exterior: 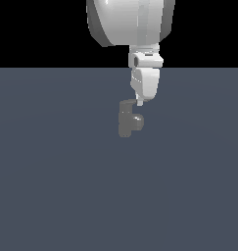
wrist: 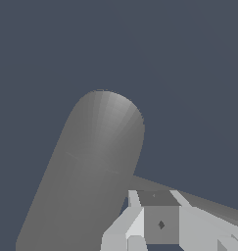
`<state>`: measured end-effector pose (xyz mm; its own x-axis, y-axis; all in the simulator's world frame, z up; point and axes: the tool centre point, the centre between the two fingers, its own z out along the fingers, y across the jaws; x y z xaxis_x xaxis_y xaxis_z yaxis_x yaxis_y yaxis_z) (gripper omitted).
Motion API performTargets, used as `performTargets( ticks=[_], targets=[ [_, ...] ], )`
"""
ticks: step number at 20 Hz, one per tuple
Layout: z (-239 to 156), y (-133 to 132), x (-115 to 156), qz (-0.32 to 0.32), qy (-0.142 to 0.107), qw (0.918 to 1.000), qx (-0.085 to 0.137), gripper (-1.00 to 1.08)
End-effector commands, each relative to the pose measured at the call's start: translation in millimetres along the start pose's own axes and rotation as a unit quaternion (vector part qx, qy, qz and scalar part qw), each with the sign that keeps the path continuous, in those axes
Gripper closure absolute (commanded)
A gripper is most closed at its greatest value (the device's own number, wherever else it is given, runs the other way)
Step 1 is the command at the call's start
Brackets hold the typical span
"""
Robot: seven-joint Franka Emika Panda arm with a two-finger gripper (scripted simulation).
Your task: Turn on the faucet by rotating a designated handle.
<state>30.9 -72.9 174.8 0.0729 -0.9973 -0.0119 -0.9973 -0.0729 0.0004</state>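
The faucet (exterior: 126, 121) is a small matte grey upright fixture on the floor, with a stubby rounded spout (exterior: 137, 121) pointing to the exterior view's right. Its thin handle (exterior: 126, 103) lies across the top. My white gripper (exterior: 139, 101) comes down from above, and its tip touches the handle's end on the exterior view's right. The fingers look pressed together with nothing between them. In the wrist view the faucet body (wrist: 93, 162) fills the middle. The flat handle (wrist: 208, 205) runs out from it and passes just behind my gripper (wrist: 159, 228).
The flat blue-grey floor (exterior: 52, 186) spreads around the faucet on all sides. The thick white arm link (exterior: 130, 22) hangs above the gripper at the top of the exterior view.
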Motion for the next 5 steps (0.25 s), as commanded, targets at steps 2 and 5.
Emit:
performTargets(
  ticks=[2, 5],
  targets=[
    [1.2, -1.9, 35.4, 0.020, 0.005, 0.9998, 0.001, 1.08],
    [1.2, -4.7, 42.9, 0.022, 0.006, 0.9997, 0.000, 1.08]
  ],
)
